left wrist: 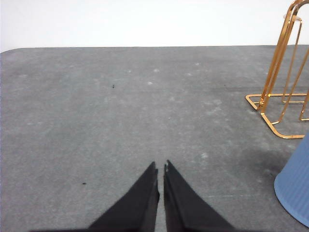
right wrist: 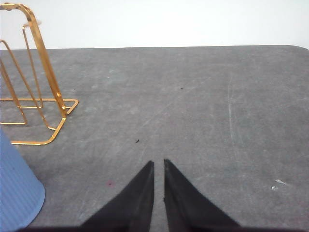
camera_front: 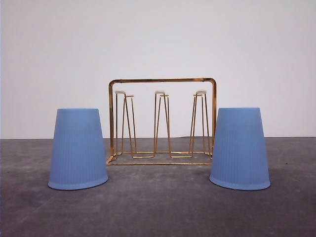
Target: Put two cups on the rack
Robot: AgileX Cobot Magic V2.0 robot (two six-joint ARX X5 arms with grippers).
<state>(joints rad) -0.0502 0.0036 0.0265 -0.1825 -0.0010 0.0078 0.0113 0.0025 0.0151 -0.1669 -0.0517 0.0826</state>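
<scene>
While both cups sit mouth-down on the grey counter [camera_front: 158, 212], we note each tool empty, fingers nearly shut: left tool [left wrist: 161, 169], right tool [right wrist: 158, 166]. Left cup [camera_front: 78, 149] and right cup [camera_front: 240, 148] flank the rack [camera_front: 139, 157], just behind and between them. Risks as we judge them: ribbed tapered walls slipping in a pinch; a cup clipping the thin prongs and shoving the light wire frame.
</scene>
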